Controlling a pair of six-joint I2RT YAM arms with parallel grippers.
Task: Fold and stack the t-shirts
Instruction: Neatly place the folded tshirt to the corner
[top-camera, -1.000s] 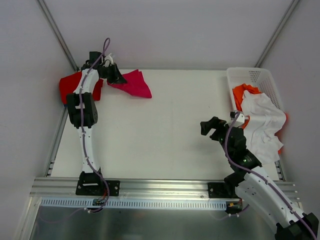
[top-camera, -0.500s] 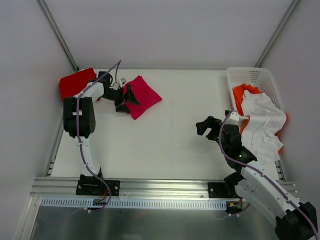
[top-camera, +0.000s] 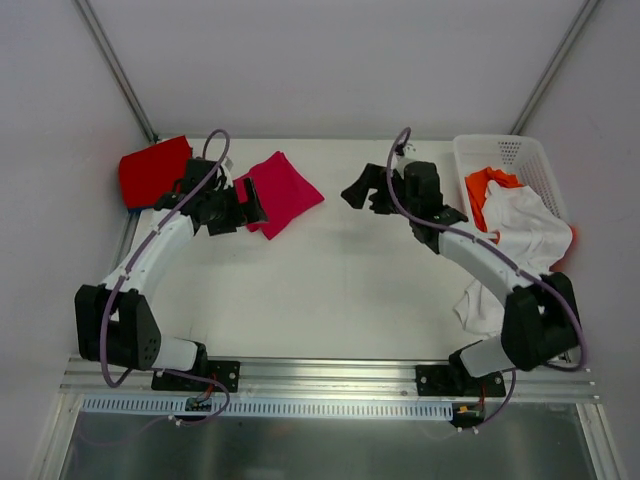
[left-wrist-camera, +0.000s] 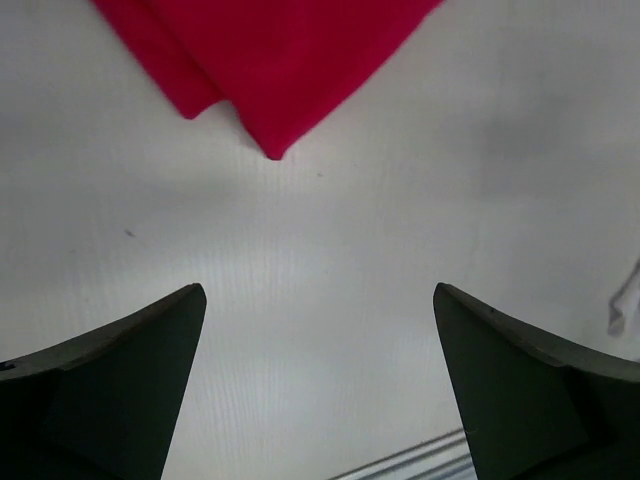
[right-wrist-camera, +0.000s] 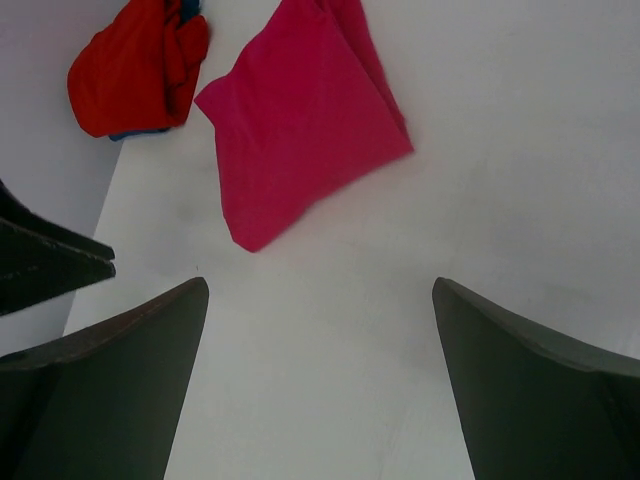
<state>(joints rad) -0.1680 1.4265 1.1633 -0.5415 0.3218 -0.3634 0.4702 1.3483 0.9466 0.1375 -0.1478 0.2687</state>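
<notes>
A folded crimson-pink t-shirt (top-camera: 285, 188) lies flat on the table at the back left; it also shows in the left wrist view (left-wrist-camera: 270, 60) and the right wrist view (right-wrist-camera: 300, 130). My left gripper (top-camera: 252, 208) sits just off its near-left edge, open and empty (left-wrist-camera: 320, 380). A red t-shirt (top-camera: 155, 170) (right-wrist-camera: 135, 65) is bunched in the back-left corner with a strip of blue cloth (right-wrist-camera: 150, 131) under it. My right gripper (top-camera: 365, 193) hangs open and empty (right-wrist-camera: 320, 380) to the right of the pink shirt. Orange (top-camera: 488, 185) and white (top-camera: 520, 235) t-shirts spill from the basket.
The white lattice basket (top-camera: 510, 150) stands at the back right. White cloth (top-camera: 478, 305) trails from it down onto the table by the right arm. A metal rail (top-camera: 330, 375) runs along the near edge. Grey walls close in behind and at both sides.
My left gripper has opened, let go of the pink t-shirt, which now lies flat, and drawn back. The right arm has swung from beside the basket to the table's middle back.
</notes>
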